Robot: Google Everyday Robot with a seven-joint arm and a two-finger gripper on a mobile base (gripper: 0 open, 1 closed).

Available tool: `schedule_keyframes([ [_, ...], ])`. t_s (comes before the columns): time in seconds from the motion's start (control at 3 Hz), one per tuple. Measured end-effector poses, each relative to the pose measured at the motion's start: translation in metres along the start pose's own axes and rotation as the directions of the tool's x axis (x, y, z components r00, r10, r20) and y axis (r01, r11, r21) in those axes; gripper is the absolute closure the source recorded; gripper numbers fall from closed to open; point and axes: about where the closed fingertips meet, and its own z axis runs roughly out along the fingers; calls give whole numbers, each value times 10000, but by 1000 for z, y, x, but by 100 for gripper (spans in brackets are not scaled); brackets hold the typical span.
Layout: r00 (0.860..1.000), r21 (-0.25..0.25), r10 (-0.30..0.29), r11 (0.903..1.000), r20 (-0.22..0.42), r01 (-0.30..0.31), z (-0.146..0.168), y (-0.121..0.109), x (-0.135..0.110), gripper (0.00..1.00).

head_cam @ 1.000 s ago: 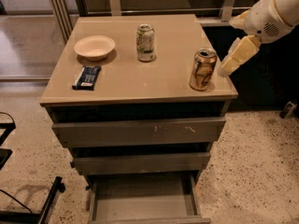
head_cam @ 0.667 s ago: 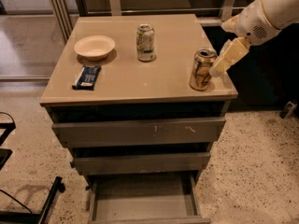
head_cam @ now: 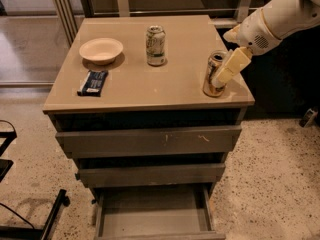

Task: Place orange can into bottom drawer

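Jaws are hanging at the right front corner of the table, angled down from the white arm and overlapping the right side of the orange can. From the one camera view I honestly can't tell whether they're apart or clamped on it. The can is standing upright on the table, near the right edge, so I'm guessing the sideways approach is for gripping it round the body.

The bottom drawer is sitting pulled out below, its grey floor showing, while the two above it are staying shut. That's leaving a straight drop zone for the can.

The white-and-green can, the bowl and the dark packet are all sitting well apart from the action, so nothing's crowding the grab. I'm reading this as the grasping step, with the carry down not yet begun.
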Motion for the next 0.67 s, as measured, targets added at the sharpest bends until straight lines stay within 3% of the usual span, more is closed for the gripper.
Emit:
schedule_keyframes([
  [0.67, 10000, -216, 24, 9998, 87, -22, 27, 1, 3, 0],
])
